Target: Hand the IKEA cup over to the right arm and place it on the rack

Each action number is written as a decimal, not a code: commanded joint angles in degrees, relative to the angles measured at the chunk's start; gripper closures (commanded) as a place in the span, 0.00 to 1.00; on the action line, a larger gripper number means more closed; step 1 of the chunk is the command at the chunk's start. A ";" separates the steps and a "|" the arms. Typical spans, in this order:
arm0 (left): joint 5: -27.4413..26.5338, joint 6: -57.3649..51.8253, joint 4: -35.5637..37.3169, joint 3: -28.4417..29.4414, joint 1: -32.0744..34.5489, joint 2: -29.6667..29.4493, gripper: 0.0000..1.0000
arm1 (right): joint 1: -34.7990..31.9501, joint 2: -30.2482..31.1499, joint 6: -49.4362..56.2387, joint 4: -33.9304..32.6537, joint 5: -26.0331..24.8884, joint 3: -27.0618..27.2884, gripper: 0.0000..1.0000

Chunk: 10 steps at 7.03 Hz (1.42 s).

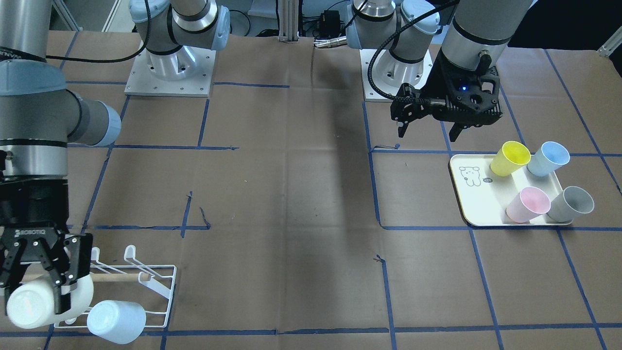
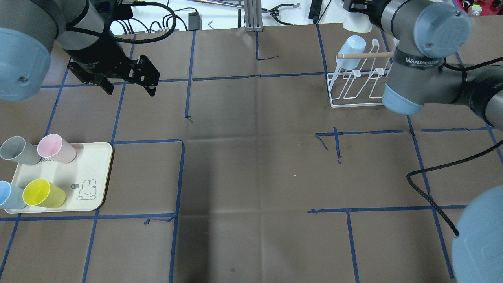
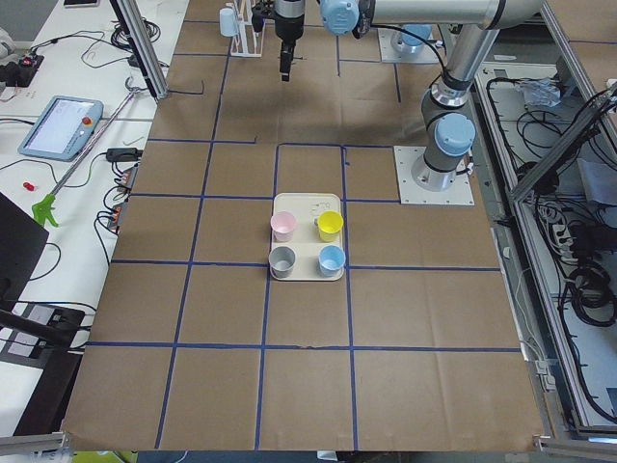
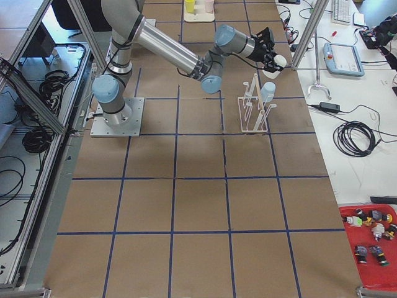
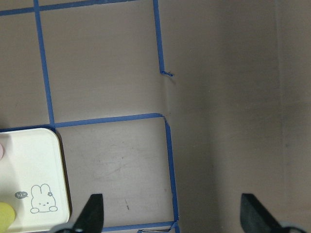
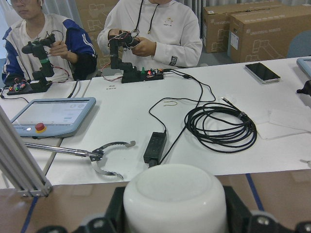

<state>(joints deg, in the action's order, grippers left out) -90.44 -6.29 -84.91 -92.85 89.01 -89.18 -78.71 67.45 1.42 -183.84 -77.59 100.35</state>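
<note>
- Your right pincer [image 1: 36,291] is clamped round a white cup [image 1: 29,306]; in the wrist view its closed base fills the space between the fingers
- That puts the task's cup in the right arm's grasp, so judge the hand-over as done
- The white wire rack [image 1: 160,287] sits right beside this pincer, with its wooden dowel [image 1: 121,278] running out from behind the fingers
- The held cup lies at the rack's end nearest the pincer, tilted on its side; you cannot tell from these views whether a prong is inside it yet
- A pale blue cup [image 1: 116,321] hangs on a prong just past the white one, on the side away from the pincer, so that spot is taken
- Your left pincer [image 1: 428,132] is spread wide with nothing between its tips and hovers above bare table paper
- Below and just to one side of it lies the cream tray [image 1: 474,204] with the bunny drawing, carrying a yellow cup [image 1: 509,158], a blue cup [image 1: 548,159], a pink cup [image 1: 527,204] and a grey cup [image 1: 571,204]
- What is left, as I read it: seat the white cup on a free prong, let go, and lift the right pincer clear without knocking the pale blue cup
</note>
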 commanded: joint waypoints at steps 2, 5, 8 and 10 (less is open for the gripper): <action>0.00 3.10 0.62 -1.29 0.02 0.85 0.01 | 3.74 -6.52 7.17 -1.60 0.25 -5.76 0.91; -0.09 3.83 0.53 -0.93 0.02 0.85 0.01 | 5.23 -8.65 7.98 -4.85 0.16 -5.26 0.91; 0.00 5.06 0.53 -0.85 0.02 0.85 0.01 | 5.23 -9.18 7.98 -9.07 -0.45 -2.01 0.91; 0.00 5.06 0.62 -0.85 0.02 0.85 0.01 | 5.32 -9.00 8.07 -9.26 -0.72 -0.34 0.91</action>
<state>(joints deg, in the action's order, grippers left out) -90.45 -1.26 -84.32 -93.70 89.03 -88.32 -73.46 58.38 9.42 -192.78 -78.03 98.91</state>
